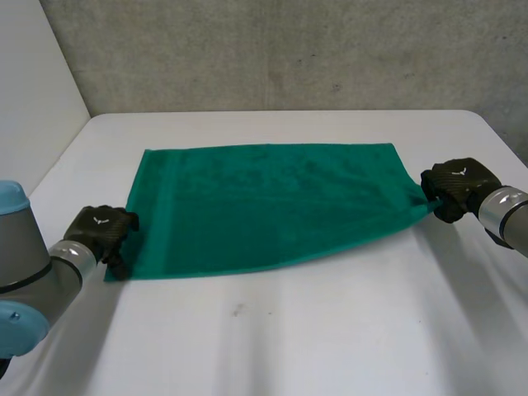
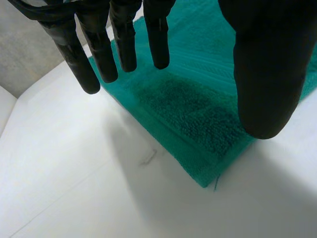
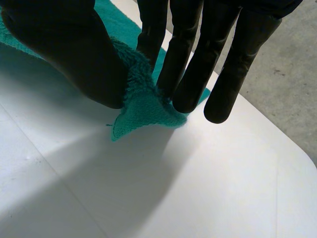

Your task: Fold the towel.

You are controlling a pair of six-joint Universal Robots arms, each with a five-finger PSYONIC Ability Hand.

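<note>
The right hand's fingers (image 3: 193, 64) are straight and held close together, pressing a bunched corner of the green towel (image 3: 143, 106) against the thumb (image 3: 74, 59), so that corner is pinched and its tip pokes out below the fingertips (whether the tip touches the table I cannot tell). The left hand's fingers (image 2: 101, 47) hang straight and slightly apart over the towel's left edge, with the thumb (image 2: 270, 64) well apart from them above the cloth. They grip nothing, and the near left corner lies flat beneath the hand. In the head view the right hand (image 1: 458, 186) sits at the towel's right end and the left hand (image 1: 103, 233) at its near left corner. The towel lies spread across the middle of the white table (image 1: 289, 338), its far edge straight and its near edge slanting up toward the pinched corner. A small dark mark (image 1: 238, 310) shows on the bare table in front of the towel. A grey concrete wall (image 1: 289, 49) stands behind the table and a pale panel (image 1: 33, 82) at its left side.
</note>
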